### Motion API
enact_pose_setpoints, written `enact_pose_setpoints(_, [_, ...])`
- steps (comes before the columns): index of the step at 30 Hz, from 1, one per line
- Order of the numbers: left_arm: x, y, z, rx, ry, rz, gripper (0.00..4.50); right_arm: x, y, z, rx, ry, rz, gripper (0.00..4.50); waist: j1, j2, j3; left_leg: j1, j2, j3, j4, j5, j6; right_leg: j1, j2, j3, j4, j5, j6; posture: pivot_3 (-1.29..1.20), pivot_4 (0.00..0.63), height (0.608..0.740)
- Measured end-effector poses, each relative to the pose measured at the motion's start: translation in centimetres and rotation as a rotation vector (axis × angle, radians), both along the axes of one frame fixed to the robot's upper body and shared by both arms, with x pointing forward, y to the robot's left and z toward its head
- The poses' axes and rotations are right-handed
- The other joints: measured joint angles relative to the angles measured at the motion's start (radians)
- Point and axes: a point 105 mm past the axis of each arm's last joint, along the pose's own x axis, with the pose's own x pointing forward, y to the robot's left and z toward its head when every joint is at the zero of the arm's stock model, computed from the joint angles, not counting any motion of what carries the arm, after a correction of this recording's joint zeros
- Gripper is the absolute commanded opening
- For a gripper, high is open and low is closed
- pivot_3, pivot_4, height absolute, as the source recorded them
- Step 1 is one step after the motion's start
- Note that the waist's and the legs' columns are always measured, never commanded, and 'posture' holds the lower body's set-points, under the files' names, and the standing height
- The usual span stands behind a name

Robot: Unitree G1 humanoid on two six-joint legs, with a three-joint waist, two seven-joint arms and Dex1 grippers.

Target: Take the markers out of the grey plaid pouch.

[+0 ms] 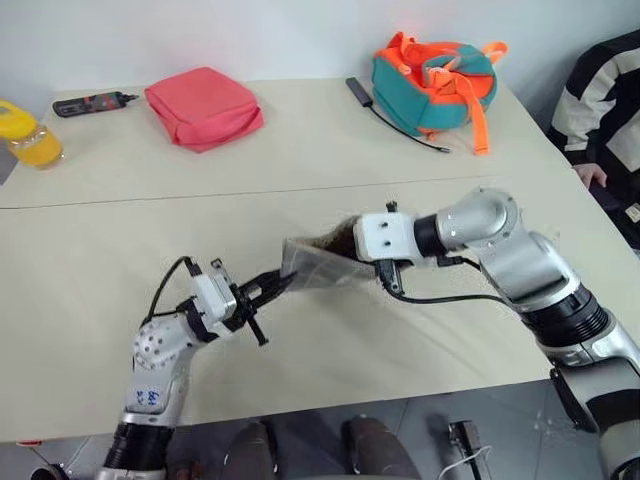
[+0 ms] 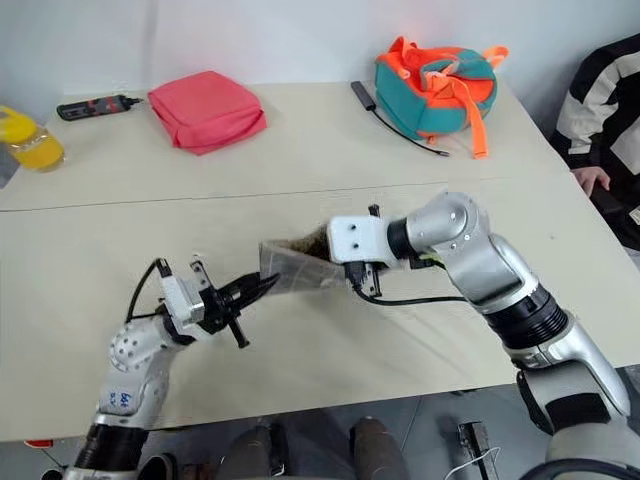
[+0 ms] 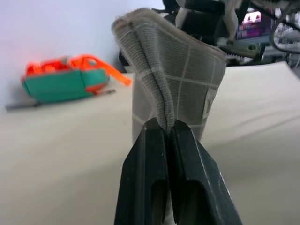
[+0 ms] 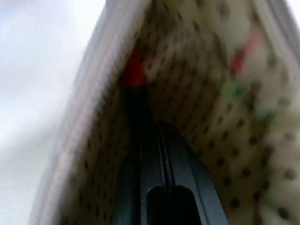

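Note:
The grey plaid pouch [image 1: 318,262] hangs above the middle of the table, stretched between my two grippers. My left gripper [image 3: 163,129] is shut on the seam at its closed end, with the small white label [image 3: 209,101] facing me. My right gripper [image 4: 157,124] is shut and reaches into the pouch's open mouth [image 1: 345,240], between the spotted lining walls. Just past its fingertips lies a dark marker with a red end [image 4: 135,70]. The fingers do not pinch it. Blurred red and green marks show deeper in.
At the back of the table lie a pink-red pouch [image 1: 203,107], a teal-and-orange bag [image 1: 435,85] with a black cable [image 1: 400,125], a black-and-red tool [image 1: 92,103] and a yellow bottle [image 1: 28,135]. A person in a striped sleeve [image 1: 605,100] sits at the right edge.

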Motion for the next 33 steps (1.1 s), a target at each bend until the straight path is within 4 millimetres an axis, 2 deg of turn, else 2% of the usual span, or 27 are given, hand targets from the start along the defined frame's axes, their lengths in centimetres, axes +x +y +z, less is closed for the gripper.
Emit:
enact_pose_setpoints(4, [-1.2,-1.0,-1.9,-0.017,0.081,-0.059,0.0,0.1,-0.4,-1.3,-0.062,-0.004,-0.015,0.03,0.001,0.0,0.0,0.001,0.0,0.0,0.001,0.0,0.001,0.002,0.001,0.0,-0.001,0.0,-0.001,0.0,0.15,0.74])
enact_pose_setpoints(7, [-1.1,-0.8,-2.5,-0.02,0.105,-0.055,0.0,0.0,-0.5,-2.8,-0.094,0.012,-0.018,0.03,0.001,0.0,0.0,0.001,-0.001,0.0,0.001,0.001,0.001,0.002,0.001,0.001,-0.001,0.0,-0.001,0.0,0.15,0.74])
enact_pose_setpoints(10, [-0.9,-0.6,-2.6,-0.055,0.127,-0.042,0.0,0.5,-0.5,-2.9,-0.101,-0.013,-0.03,0.03,0.0,0.0,0.0,0.001,0.0,0.001,0.001,0.001,0.001,0.002,0.001,0.001,-0.001,0.0,-0.001,0.0,0.15,0.74])
enact_pose_setpoints(13, [-0.6,-0.4,-3.0,-0.11,0.179,-0.031,0.0,0.9,0.0,-3.2,-0.106,-0.035,-0.026,0.61,-0.002,0.0,0.0,0.001,0.0,0.001,0.001,0.001,0.001,0.002,0.001,0.001,-0.001,0.0,-0.001,0.0,0.15,0.74])
enact_pose_setpoints(19, [-0.2,0.0,-3.0,-0.171,0.221,-0.024,0.0,1.1,0.7,-3.5,-0.101,-0.049,-0.016,2.54,0.0,0.0,0.0,0.001,0.0,0.0,0.001,0.001,0.001,0.002,0.001,0.001,-0.001,0.0,-0.001,0.0,0.15,0.74])
enact_pose_setpoints(24, [0.1,0.4,-2.7,-0.232,0.268,-0.044,0.0,1.4,1.7,-2.6,-0.077,-0.063,-0.003,2.54,-0.001,0.001,0.0,0.002,0.0,0.001,0.001,0.001,0.001,0.002,0.001,0.001,0.0,0.0,-0.001,0.0,0.15,0.74])
enact_pose_setpoints(33, [0.4,0.8,-2.1,-0.373,0.403,-0.132,0.0,1.7,3.1,-2.9,-0.095,-0.061,0.013,2.54,0.0,0.005,-0.003,0.003,0.0,0.0,0.002,0.001,0.001,0.003,0.001,0.001,0.001,0.0,-0.001,0.0,0.15,0.74])
